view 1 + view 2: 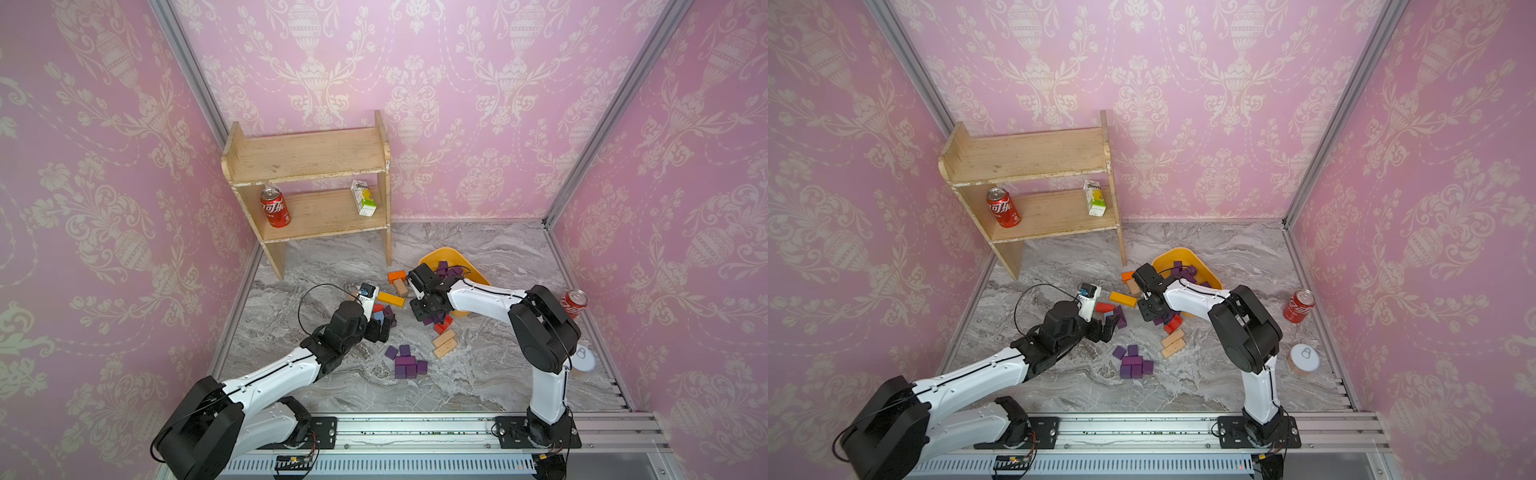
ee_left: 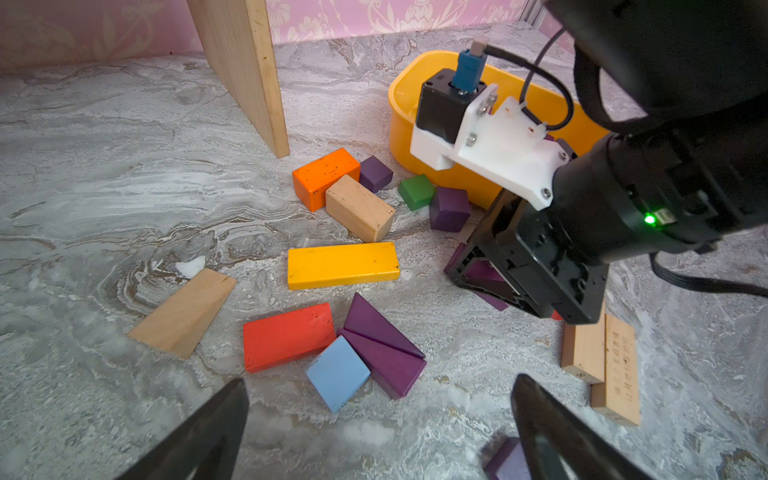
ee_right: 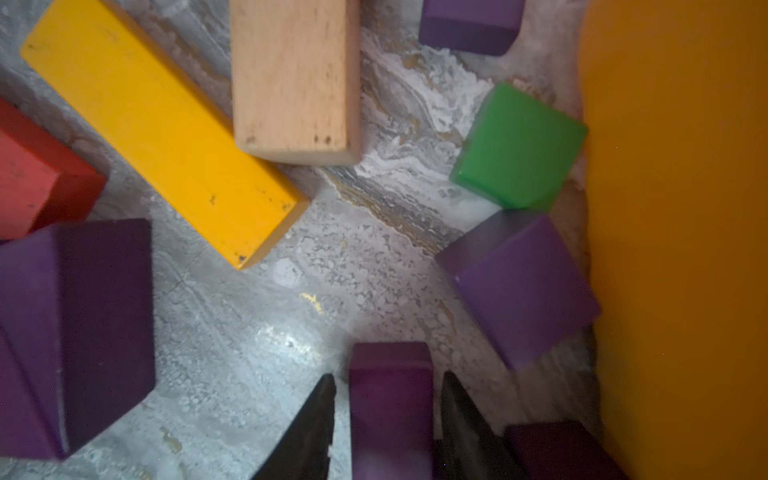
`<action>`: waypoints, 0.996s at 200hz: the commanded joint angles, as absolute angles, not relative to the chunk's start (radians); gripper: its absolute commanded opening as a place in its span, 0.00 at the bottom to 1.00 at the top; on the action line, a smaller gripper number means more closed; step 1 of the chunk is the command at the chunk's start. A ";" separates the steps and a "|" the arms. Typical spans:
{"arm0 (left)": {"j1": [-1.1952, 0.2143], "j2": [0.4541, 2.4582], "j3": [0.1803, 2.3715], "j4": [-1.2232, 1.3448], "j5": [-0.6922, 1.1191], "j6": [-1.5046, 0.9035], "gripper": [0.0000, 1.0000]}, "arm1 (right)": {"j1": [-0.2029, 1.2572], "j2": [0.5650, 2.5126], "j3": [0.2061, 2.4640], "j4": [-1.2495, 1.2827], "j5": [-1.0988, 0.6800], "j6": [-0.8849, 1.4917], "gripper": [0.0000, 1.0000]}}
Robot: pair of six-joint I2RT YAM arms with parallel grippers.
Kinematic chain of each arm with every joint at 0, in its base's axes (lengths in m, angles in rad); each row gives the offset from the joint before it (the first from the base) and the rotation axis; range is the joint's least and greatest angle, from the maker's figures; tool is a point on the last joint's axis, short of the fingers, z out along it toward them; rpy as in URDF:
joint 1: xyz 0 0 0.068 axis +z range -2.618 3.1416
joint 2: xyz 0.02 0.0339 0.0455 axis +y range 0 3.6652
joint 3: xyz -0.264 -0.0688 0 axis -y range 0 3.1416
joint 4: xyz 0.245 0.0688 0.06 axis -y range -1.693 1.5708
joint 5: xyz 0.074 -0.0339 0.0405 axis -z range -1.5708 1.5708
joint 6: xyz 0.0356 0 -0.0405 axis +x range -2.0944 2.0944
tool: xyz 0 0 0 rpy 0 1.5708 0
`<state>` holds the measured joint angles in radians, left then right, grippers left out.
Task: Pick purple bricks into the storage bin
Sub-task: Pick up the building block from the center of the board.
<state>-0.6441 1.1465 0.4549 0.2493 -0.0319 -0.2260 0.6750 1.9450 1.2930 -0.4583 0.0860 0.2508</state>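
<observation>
Two cola cans, one juice carton, one wooden shelf, one storage bin and one white-lidded tin are counted. Ahead of the left gripper, four tan blocks, two purple wedges, one orange block, one yellow bar, one red bar, one green cube and one light-blue block are seen.

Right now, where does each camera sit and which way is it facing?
Top views: high above the arm bases, looking down and forward at table, shelf, bin; left arm and right arm show.
Left wrist: behind the open left gripper, facing yellow block and bin; right gripper shows too.
Right wrist: low over the table, facing down; right gripper around a purple brick.
Shared: both wrist views show yellow block and bin.
</observation>
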 commanded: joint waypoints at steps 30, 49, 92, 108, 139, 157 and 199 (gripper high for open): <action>-0.637 1.152 0.445 0.265 -0.059 -0.199 0.99 | 0.679 1.977 1.300 -0.471 0.049 0.232 0.42; -0.637 1.146 0.442 0.262 -0.066 -0.198 0.99 | 0.678 1.978 1.298 -0.476 0.054 0.232 0.43; -0.637 1.145 0.440 0.260 -0.074 -0.196 0.99 | 0.679 1.988 1.307 -0.481 0.049 0.229 0.33; -0.638 1.143 0.440 0.258 -0.078 -0.194 0.99 | 0.678 1.973 1.296 -0.464 0.038 0.228 0.25; -0.638 1.140 0.439 0.255 -0.085 -0.194 0.99 | 0.679 1.896 1.284 -0.416 0.001 0.230 0.23; -0.638 1.139 0.445 0.255 -0.086 -0.191 0.99 | 0.668 1.847 1.296 -0.408 -0.016 0.236 0.23; -0.638 1.123 0.491 0.178 -0.140 -0.209 0.99 | 0.589 1.757 1.345 -0.425 -0.039 0.239 0.24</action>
<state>-0.6441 1.1496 0.4538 0.2398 -0.0837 -0.2192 0.6422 1.8252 1.2964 -0.4232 -0.0296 0.2337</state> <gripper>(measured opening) 0.991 0.314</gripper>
